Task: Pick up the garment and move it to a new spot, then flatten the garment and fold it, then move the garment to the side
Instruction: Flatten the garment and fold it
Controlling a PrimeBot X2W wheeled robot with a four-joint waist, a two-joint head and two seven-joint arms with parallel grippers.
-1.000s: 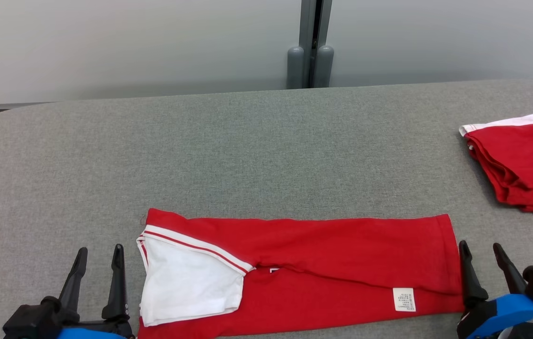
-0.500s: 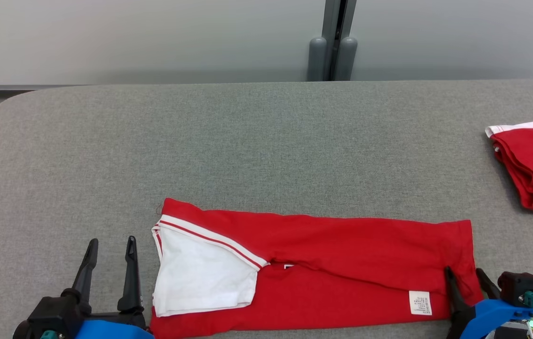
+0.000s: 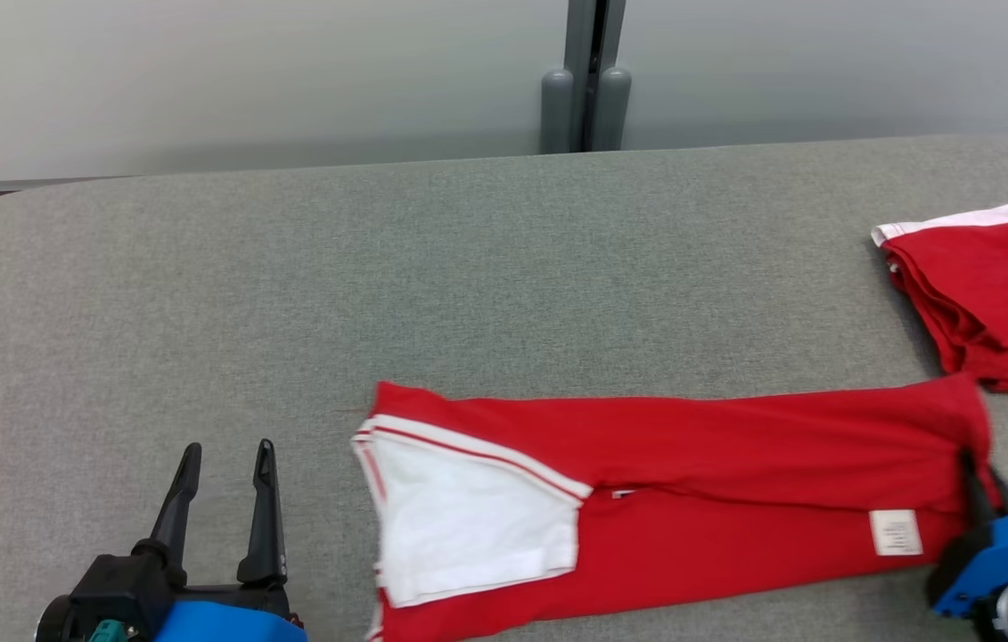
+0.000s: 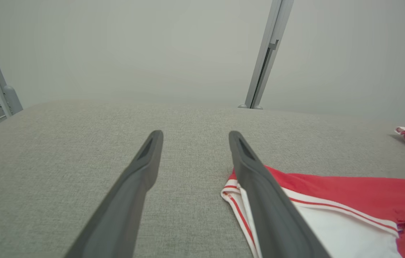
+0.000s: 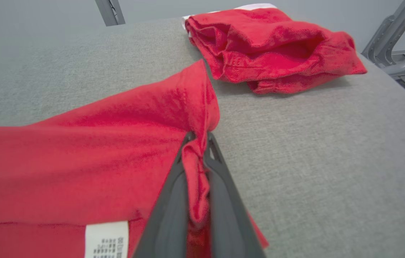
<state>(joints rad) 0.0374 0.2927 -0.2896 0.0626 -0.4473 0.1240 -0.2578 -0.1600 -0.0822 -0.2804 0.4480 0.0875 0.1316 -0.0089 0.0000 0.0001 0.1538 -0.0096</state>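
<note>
- Right wrist view said it best: the right gripper (image 5: 198,138) was clamped tight on a bunched bit of the red shirt (image 5: 91,154) at its hem edge, with cloth squeezed up between the two fingers.
- The shirt lay as a long strip along the near side of the grey table (image 3: 379,267). Its white section (image 3: 468,526) with the striped trim was at the left end, and the care label (image 3: 894,532) was near the pinched end.
- The left gripper (image 3: 227,448) sat with its fingers spread wide, holding nothing, beside the white section but apart from it.
- My guess was that the step in hand was the crosswise fold, hem end over toward the white end.
- To do it well I'd have lifted just enough to clear the cloth, carried it straight along the strip, and kept the long edges lined up.
- The pinch only had one spot of the hem, so the far corner looked likely to droop. Going slow would help, and so would the left gripper pressing down the white end to stop the strip sliding.
- Another folded red garment (image 3: 985,294) sat just beyond the shirt's far right corner, so no swinging out that way.
</note>
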